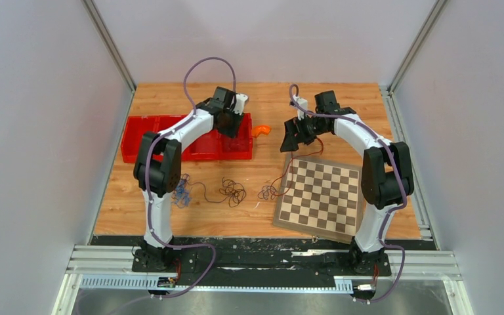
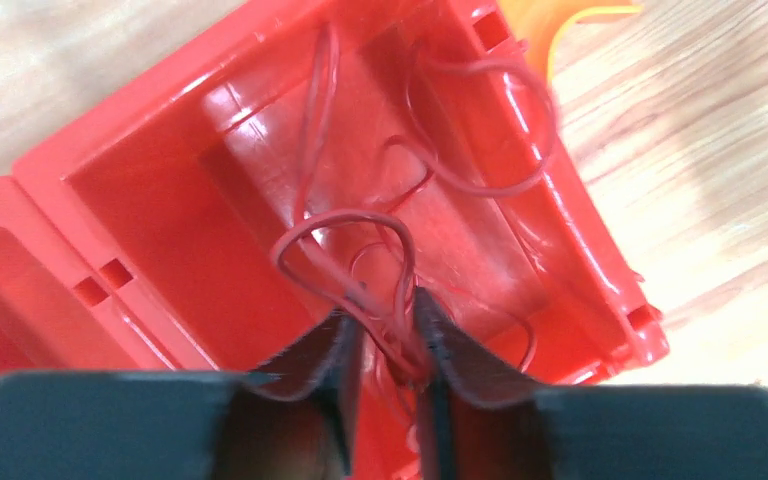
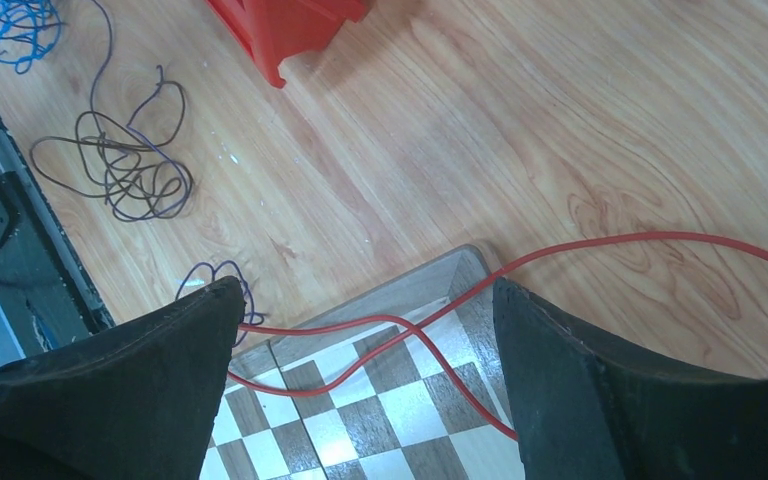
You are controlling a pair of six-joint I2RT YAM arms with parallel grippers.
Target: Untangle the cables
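A robotics lab cell: grey panel walls (image 1: 33, 131), aluminium framing (image 1: 108, 42), a wooden table (image 1: 348, 98).

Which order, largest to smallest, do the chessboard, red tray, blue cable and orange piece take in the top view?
1. chessboard and red tray: too close to rank; the left arm hides part of the tray.
2. blue cable.
3. orange piece.

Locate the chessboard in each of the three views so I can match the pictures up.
Top external: the chessboard lies at the lower right.
Left wrist: not in it.
Right wrist: bottom centre, one corner pointing up.
Shared landmark: the red tray, upper left from above, filling the left wrist view, at the top edge of the right wrist view.
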